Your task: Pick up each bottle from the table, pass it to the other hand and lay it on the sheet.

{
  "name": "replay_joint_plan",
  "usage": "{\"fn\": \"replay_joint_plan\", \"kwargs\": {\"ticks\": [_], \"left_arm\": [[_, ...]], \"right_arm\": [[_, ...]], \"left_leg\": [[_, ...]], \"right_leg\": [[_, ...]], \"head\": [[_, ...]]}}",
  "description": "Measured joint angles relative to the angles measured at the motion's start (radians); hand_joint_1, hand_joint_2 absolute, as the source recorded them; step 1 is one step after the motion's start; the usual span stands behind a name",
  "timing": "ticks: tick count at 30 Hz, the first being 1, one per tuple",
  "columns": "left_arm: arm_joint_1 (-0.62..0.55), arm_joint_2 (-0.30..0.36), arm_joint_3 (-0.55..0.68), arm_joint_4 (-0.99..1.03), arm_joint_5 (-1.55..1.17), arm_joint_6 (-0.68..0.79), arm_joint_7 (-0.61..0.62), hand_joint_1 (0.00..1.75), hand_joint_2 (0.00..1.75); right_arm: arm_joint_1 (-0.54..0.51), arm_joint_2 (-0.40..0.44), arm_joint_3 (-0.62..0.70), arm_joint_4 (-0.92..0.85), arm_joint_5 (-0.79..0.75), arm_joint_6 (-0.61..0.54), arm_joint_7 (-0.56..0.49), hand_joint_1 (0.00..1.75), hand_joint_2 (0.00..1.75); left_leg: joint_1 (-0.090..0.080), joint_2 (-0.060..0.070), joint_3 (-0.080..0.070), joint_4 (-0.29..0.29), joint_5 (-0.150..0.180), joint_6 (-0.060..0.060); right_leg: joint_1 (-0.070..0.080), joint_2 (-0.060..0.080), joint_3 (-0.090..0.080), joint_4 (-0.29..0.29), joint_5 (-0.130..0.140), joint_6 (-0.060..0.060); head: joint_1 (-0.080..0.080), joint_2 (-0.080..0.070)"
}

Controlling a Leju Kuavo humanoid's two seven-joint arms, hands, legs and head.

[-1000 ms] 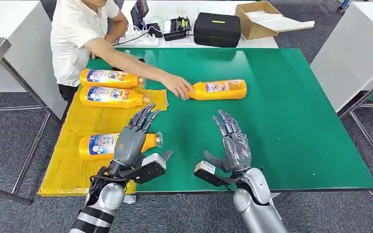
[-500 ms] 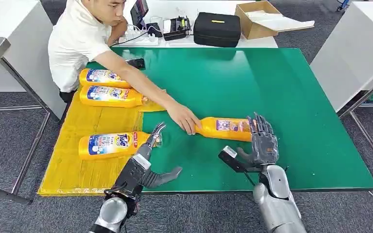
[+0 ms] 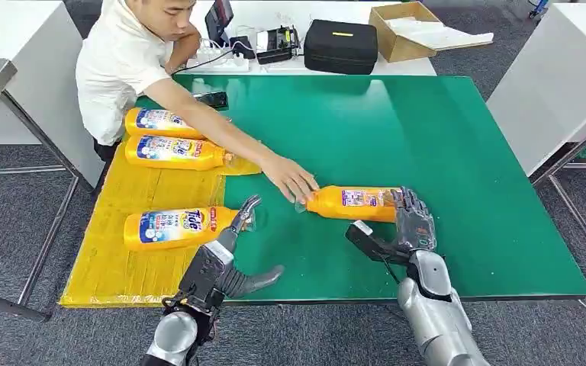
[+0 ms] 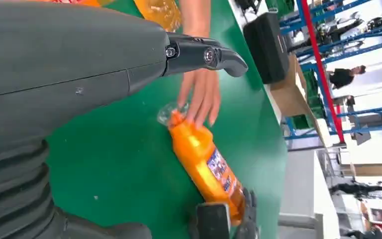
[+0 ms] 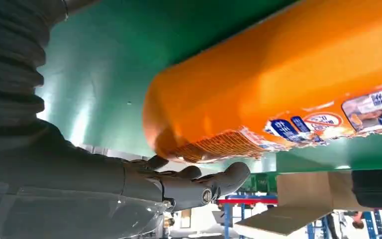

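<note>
At the right hand (image 3: 413,223): orange bottle (image 3: 351,203) lying flat on the green worktop (image 3: 442,137), base end against the fingers, cap end pointing away toward a person's hand (image 3: 291,180), which touches the cap. Right wrist view shows the bottle base close over the fingers (image 5: 199,184), which are open and nearly straight alongside it; can't tell whether it's a firm grip or just contact. Left hand (image 3: 233,248) hovers well above the worktop, fingers apart, thumb out to the side, holding nothing; its fingertips look close to the cap of the nearest sheet bottle (image 3: 175,227), contact unclear. That bottle lies on the yellow sheet (image 3: 114,267), left of the left hand. Two more bottles on the sheet further out: one (image 3: 174,152) beyond the nearest, another (image 3: 160,120) behind that, both partly under the person's arm. Far past both hands, on a white table: black case (image 3: 342,46) and open cardboard box (image 3: 406,30).
</note>
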Motion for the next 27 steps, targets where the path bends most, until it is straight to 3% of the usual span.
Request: {"fn": "replay_joint_plan", "kwargs": {"ticks": [14,27], "left_arm": [[-0.010,0.000,-0.019,0.028,0.016,0.002,-0.011,0.00,1.75],[-0.017,0.000,-0.026,0.053,0.035,-0.009,-0.020,0.00,1.75]], "right_arm": [[-0.117,-0.012,0.012,0.179,0.104,-0.089,0.019,0.00,1.75],[-0.181,-0.014,0.015,0.278,0.091,-0.039,0.022,0.00,1.75]], "left_leg": [[0.000,0.000,0.000,0.000,0.000,0.000],[0.000,0.001,0.002,0.000,0.000,0.000]], "right_leg": [[0.000,0.000,0.000,0.000,0.000,0.000],[0.000,0.001,0.001,0.000,0.000,0.000]], "head": [[0.000,0.000],[0.000,0.000]]}}
